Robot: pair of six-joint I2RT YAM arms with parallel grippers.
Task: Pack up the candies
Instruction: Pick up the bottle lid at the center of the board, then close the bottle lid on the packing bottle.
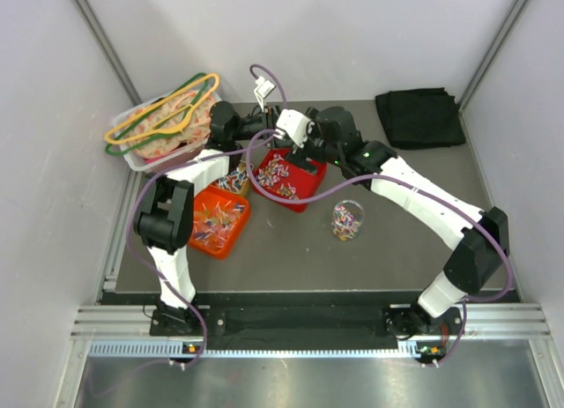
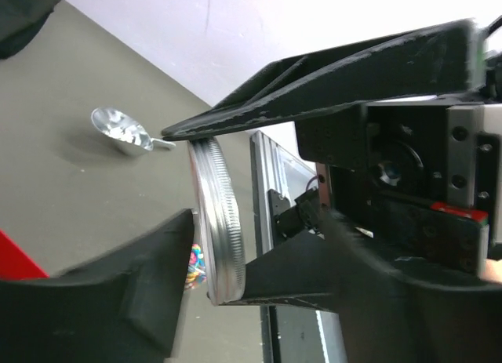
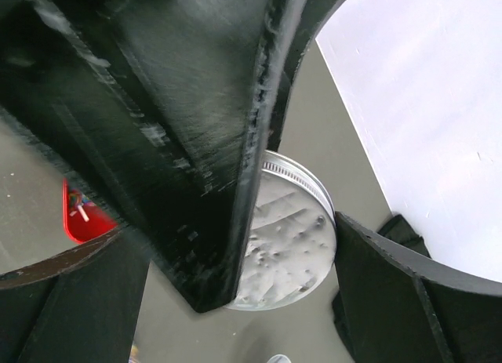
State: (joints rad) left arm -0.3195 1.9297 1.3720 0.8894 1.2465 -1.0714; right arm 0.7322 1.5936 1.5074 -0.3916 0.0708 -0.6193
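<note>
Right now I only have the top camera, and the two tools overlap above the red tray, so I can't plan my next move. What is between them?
Observer: A silver lid, standing on edge between the fingers of the left tool in the left wrist view.
Operator: Does anything else touch it?
Observer: In the right wrist view the lid's rim sits against one finger of the right tool. Its other side is hidden behind the left tool, but the right tool holds it.
Operator: Anything on the table nearby?
Observer: A small metal scoop lies on the table beyond the lid.
</note>
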